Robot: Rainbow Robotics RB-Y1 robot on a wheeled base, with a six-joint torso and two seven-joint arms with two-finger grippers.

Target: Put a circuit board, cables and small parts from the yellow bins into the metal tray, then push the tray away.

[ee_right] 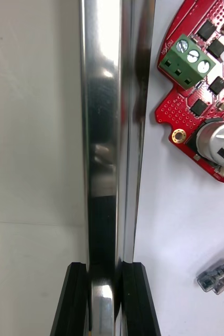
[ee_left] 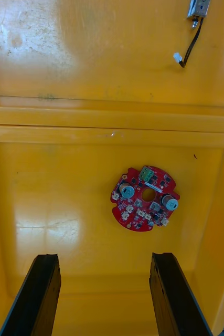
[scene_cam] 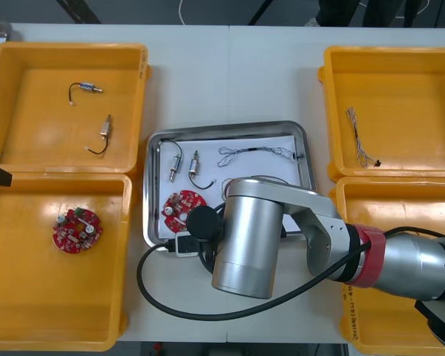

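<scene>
With the loaded tray (scene_cam: 230, 127) sitting centre on the bench (scene_cam: 230, 74), the right gripper (ee_right: 105, 266) is clamping its near rim for the push, needing a straight far shove, left gripper (ee_left: 104, 258) hovering spread over the near-left bin (scene_cam: 30, 297).

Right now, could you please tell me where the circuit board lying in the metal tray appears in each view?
Front view: circuit board in the metal tray's near left corner.
Right wrist view: same board, just inside the rim that the right hand is shut on.
Left wrist view: a different board, in a yellow bin ahead of the open left hand.
Shared landmark: the tray's rim.
</scene>
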